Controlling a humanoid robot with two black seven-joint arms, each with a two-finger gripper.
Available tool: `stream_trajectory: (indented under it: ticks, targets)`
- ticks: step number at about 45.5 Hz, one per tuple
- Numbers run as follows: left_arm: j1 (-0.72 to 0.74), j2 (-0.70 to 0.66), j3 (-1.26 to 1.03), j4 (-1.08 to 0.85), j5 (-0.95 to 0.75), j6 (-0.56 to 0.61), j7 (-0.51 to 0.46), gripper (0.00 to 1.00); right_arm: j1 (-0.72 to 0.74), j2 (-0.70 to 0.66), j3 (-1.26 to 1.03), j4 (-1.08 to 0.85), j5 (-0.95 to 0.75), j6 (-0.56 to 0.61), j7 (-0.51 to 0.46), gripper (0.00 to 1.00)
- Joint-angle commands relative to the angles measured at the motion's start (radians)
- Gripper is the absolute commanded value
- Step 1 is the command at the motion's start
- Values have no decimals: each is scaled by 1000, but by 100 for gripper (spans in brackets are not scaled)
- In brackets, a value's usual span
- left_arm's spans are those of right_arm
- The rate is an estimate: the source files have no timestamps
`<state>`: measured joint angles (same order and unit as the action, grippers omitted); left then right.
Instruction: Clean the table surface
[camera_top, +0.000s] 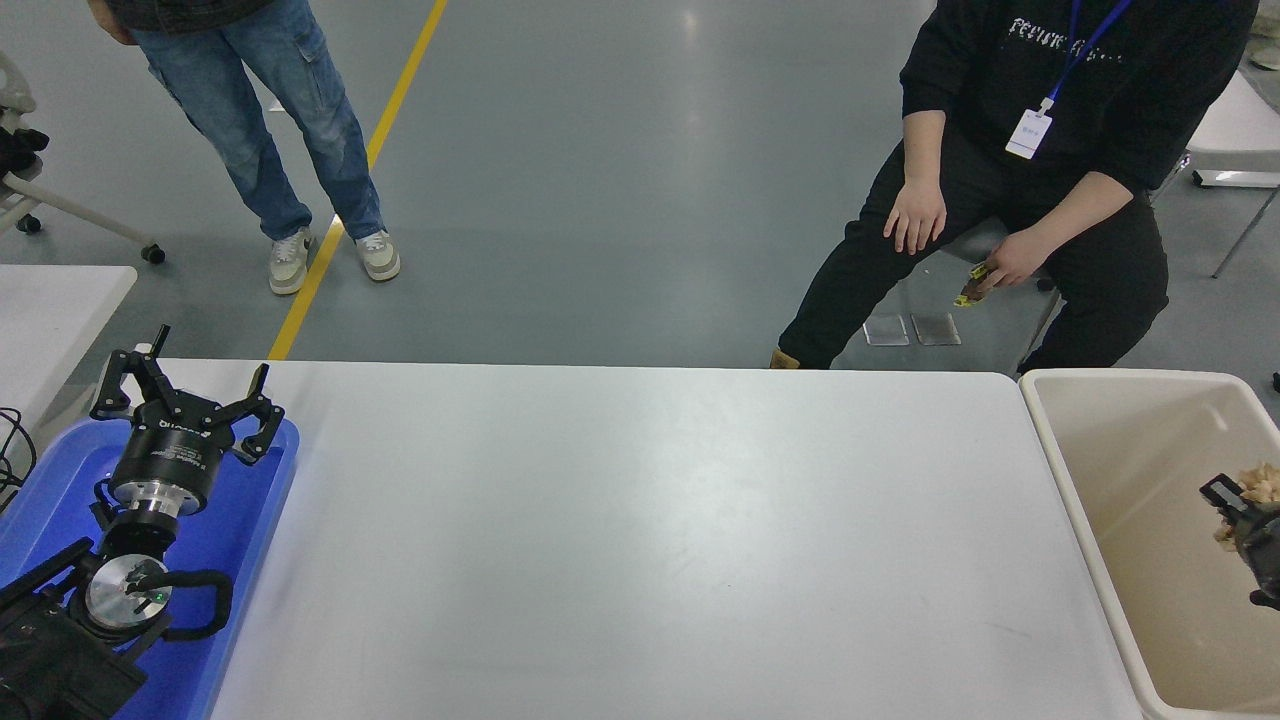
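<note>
The table surface (640, 540) is a wide matte white top filling the middle of the head view, and I see nothing lying on it. My right gripper (1238, 505) pokes in from the right edge, above the inside of the beige bin (1060, 450), and is shut on a tan crumpled scrap (1258, 484). Most of that arm is cut off by the picture's edge. My left gripper (185, 400) is parked at the lower left over a blue tray (260, 520), its fingers spread open and holding nothing.
The beige bin stands against the table's right end. A smaller white tabletop (50, 310) shows at the left. One person sits beyond the far right corner, a hand (1000, 268) holding a small yellow packet. Another person stands at the far left (290, 130).
</note>
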<state>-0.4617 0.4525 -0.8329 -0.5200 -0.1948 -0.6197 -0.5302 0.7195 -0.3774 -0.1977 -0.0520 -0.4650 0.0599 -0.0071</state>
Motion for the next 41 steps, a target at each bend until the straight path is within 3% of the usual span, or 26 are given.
stream_trajectory:
  ticks: [1,5,16,31,41]
  targets:
    - [0,0,0,0,0,0,1,100,0,0,6,6,0,-6,1,89]
    - [0,0,0,0,0,0,1,100,0,0,17,6,0,-6,1,96]
    - [0,0,0,0,0,0,1,100,12,-1,67,4,0,-2,-1,96]
    - [0,0,0,0,0,0,1,100,109,-40,501,4,0,5,3,97]
    - [0,0,0,0,0,0,-1,100,187,-87,645,6,0,3,3,97]
